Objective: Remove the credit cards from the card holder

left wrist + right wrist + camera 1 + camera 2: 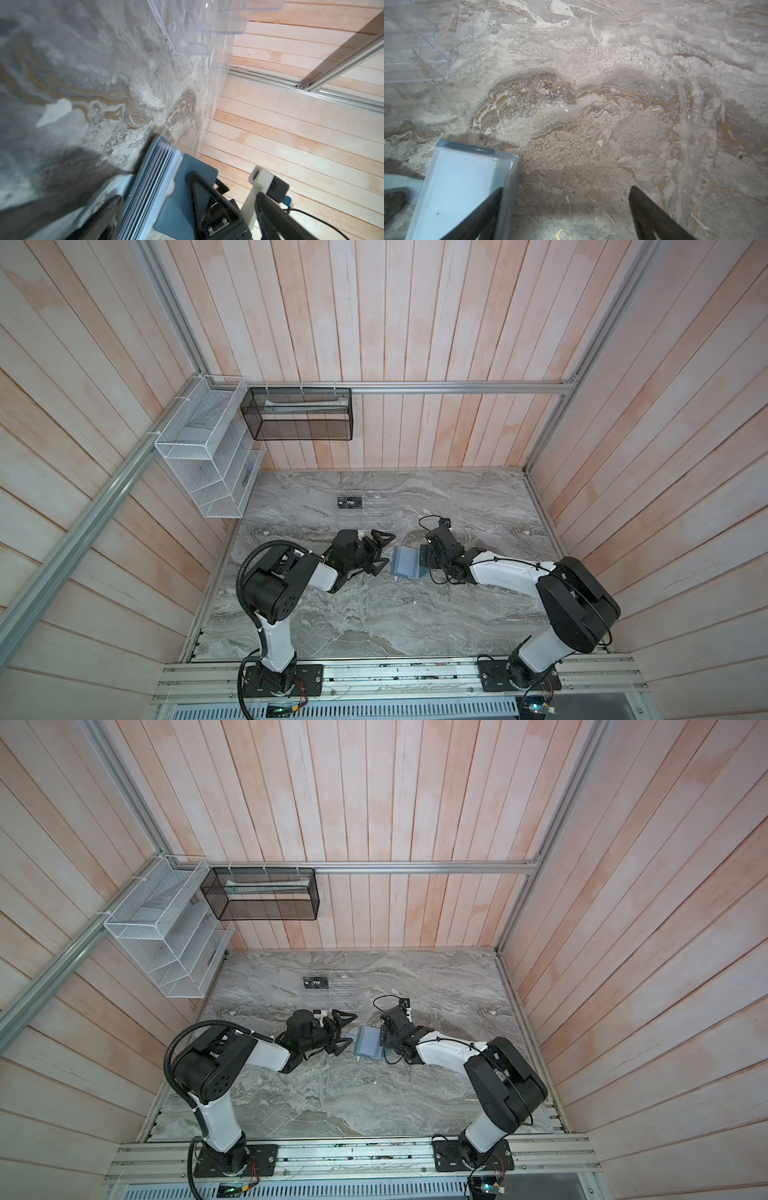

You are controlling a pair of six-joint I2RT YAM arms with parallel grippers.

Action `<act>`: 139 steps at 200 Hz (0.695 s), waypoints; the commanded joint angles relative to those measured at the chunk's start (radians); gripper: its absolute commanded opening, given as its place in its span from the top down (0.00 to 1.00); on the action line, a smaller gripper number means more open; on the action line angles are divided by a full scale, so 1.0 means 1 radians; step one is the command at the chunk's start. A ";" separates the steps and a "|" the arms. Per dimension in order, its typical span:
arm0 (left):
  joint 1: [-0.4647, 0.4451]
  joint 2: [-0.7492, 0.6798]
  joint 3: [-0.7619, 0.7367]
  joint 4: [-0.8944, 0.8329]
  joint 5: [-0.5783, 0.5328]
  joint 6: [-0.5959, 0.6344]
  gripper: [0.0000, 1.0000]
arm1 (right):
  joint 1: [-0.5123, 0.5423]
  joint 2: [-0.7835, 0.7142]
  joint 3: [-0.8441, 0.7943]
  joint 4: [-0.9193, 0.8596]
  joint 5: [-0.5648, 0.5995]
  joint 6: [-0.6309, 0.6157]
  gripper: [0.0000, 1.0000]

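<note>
The card holder (405, 568) lies open on the desk (374, 614) between the left gripper (384, 552) and the right gripper (566, 188). Both are spread wide and empty. The holder looks soft and light, so it may slide. The cards inside are hard to see and are probably thin and slippery, best pinched by an edge.

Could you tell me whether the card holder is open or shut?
Open: the card holder lies spread, its pale inner sleeves exposed and fanned apart.

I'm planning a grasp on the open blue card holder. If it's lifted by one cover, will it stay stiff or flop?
Probably floppy: the card holder looks like soft stitched material, and its thin sleeves are fanned loose, so they would likely sag or swing. It looks light and lies on the smooth marble table, so a push would likely slide it rather than tip it.
</note>
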 commanded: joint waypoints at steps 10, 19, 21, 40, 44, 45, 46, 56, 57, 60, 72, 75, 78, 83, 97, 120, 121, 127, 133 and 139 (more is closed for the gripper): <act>-0.013 -0.028 0.024 0.012 0.015 -0.021 0.00 | -0.021 -0.021 -0.011 -0.045 0.012 -0.022 0.09; -0.017 -0.041 0.028 0.004 0.015 -0.021 0.00 | -0.027 -0.035 -0.027 -0.041 0.006 -0.024 0.09; -0.017 -0.043 0.028 0.000 0.015 -0.021 0.00 | -0.028 -0.039 -0.032 -0.040 0.006 -0.023 0.09; -0.028 -0.065 0.035 -0.007 0.014 -0.021 0.00 | -0.034 -0.064 -0.072 -0.024 -0.002 -0.014 0.09; -0.030 -0.067 0.038 -0.008 0.015 -0.021 0.00 | -0.035 -0.066 -0.081 -0.019 -0.005 -0.012 0.09; -0.030 -0.069 0.038 -0.008 0.015 -0.021 0.00 | -0.036 -0.068 -0.083 -0.018 -0.007 -0.012 0.10; -0.031 -0.069 0.039 -0.008 0.017 -0.021 0.00 | -0.037 -0.068 -0.085 -0.017 -0.007 -0.012 0.10; -0.037 -0.073 0.054 -0.011 0.023 -0.020 0.00 | -0.038 -0.068 -0.099 -0.007 -0.013 -0.011 0.10; -0.039 -0.073 0.055 -0.011 0.024 -0.019 0.00 | -0.038 -0.068 -0.099 -0.006 -0.014 -0.011 0.10; -0.042 -0.073 0.060 -0.013 0.026 -0.019 0.00 | -0.038 -0.065 -0.101 -0.005 -0.016 -0.011 0.10; -0.053 -0.074 0.075 -0.012 0.032 -0.027 0.00 | -0.037 -0.054 -0.103 -0.003 -0.022 -0.014 0.10; -0.055 -0.074 0.079 -0.010 0.032 -0.032 0.00 | -0.038 -0.052 -0.103 -0.002 -0.023 -0.014 0.10; -0.058 -0.074 0.081 -0.008 0.034 -0.035 0.00 | -0.038 -0.049 -0.103 0.000 -0.023 -0.014 0.11; -0.062 -0.073 0.087 -0.003 0.034 -0.042 0.00 | -0.037 -0.047 -0.106 0.005 -0.026 -0.012 0.11; -0.071 -0.059 0.105 0.014 0.042 -0.062 0.00 | -0.039 -0.046 -0.117 0.028 -0.029 -0.012 0.11; -0.083 -0.014 0.143 0.043 0.060 -0.098 0.00 | -0.038 -0.053 -0.133 0.059 -0.038 -0.014 0.11; -0.083 -0.012 0.145 0.044 0.061 -0.099 0.00 | -0.038 -0.053 -0.134 0.060 -0.038 -0.014 0.11; -0.085 0.003 0.154 0.049 0.064 -0.108 0.00 | -0.039 -0.055 -0.136 0.063 -0.041 -0.015 0.11; -0.088 0.015 0.161 0.058 0.064 -0.116 0.00 | -0.038 -0.056 -0.138 0.069 -0.044 -0.015 0.11; -0.092 0.029 0.169 0.065 0.064 -0.119 0.00 | -0.038 -0.060 -0.140 0.073 -0.047 -0.015 0.11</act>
